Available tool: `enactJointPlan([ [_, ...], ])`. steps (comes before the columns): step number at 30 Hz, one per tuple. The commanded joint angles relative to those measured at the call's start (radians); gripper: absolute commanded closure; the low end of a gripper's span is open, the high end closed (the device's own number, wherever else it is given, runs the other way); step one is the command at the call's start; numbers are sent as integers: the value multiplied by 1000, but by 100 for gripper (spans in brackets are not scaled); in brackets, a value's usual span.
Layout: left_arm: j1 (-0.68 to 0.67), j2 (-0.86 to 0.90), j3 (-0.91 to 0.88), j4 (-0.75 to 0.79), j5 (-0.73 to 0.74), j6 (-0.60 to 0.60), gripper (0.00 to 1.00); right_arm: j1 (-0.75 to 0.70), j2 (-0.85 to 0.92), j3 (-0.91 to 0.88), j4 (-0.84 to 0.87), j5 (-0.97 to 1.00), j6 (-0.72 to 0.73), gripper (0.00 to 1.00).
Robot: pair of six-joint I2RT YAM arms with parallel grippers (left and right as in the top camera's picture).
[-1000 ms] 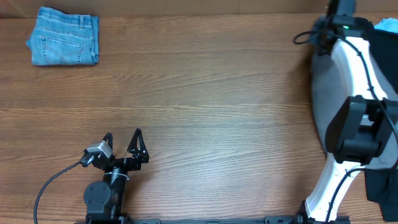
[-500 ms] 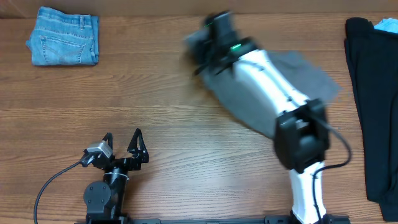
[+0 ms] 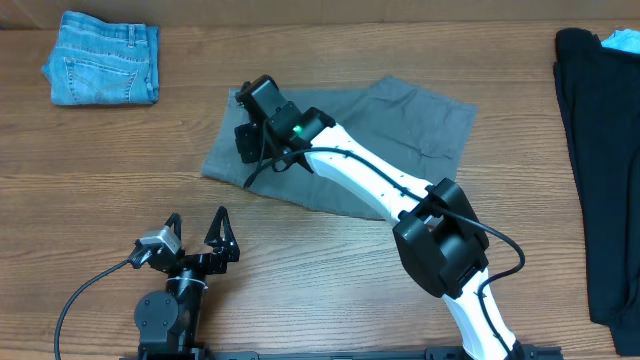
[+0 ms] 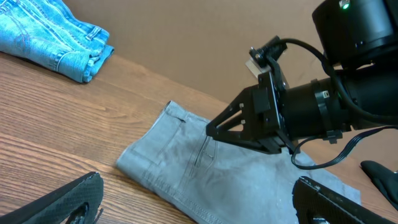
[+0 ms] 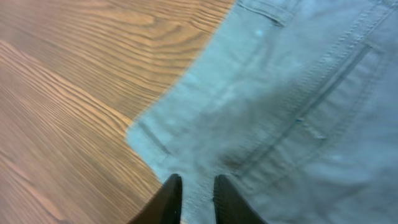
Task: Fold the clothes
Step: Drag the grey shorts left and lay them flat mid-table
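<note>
The grey shorts-like garment [image 3: 420, 120] lies spread out on the wooden table at centre and also shows in the left wrist view [image 4: 186, 177]. My right gripper [image 3: 246, 138] is low over its upper left corner. Its fingers are nearly together, with nothing in the narrow gap between them [image 5: 197, 182]. The left wrist view shows this gripper [image 4: 209, 132] with its tips nearly together above the cloth. My left gripper [image 3: 197, 228] is open and empty near the front left; its fingers stop short of the garment's near hem [image 4: 199, 214].
Folded light-blue denim jeans [image 3: 103, 72] lie at the back left corner and show in the left wrist view [image 4: 50, 40]. A long black garment [image 3: 600, 170] lies along the right edge, with a bit of light-blue cloth [image 3: 622, 40] at its top.
My right arm has swept from the far right to the table's centre, dragging the grey garment with it. The garment now lies spread out. The left arm has not moved.
</note>
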Motion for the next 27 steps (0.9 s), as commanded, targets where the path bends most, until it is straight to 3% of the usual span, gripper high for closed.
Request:
enactJointPlan([
  [1, -6, -8, -3, -1, 7, -9, 0, -45, -64, 18, -29, 44, -26, 57],
  [4, -6, -8, -3, -1, 7, -9, 0, -131, -145, 19, -91, 163, -24, 48],
  [6, -6, -8, -3, -1, 7, -9, 0, -191, -181, 19, -101, 115, -25, 40],
  [9, -6, -8, -3, -1, 7, -9, 0, -271, -197, 19, -83, -68, -25, 37],
  [11, -6, -8, -3, -1, 7, -9, 0, -308, -184, 17, -59, -187, -25, 44],
  [12, -6, -8, -3, -1, 7, -9, 0, -320, -166, 16, -44, -229, -24, 62],
  [15, -6, -8, -3, -1, 7, -9, 0, -307, -109, 16, -4, -257, -20, 96],
  [27, -6, -8, -3, -1, 7, -9, 0, -208, 92, 16, 114, -349, 54, 96],
])
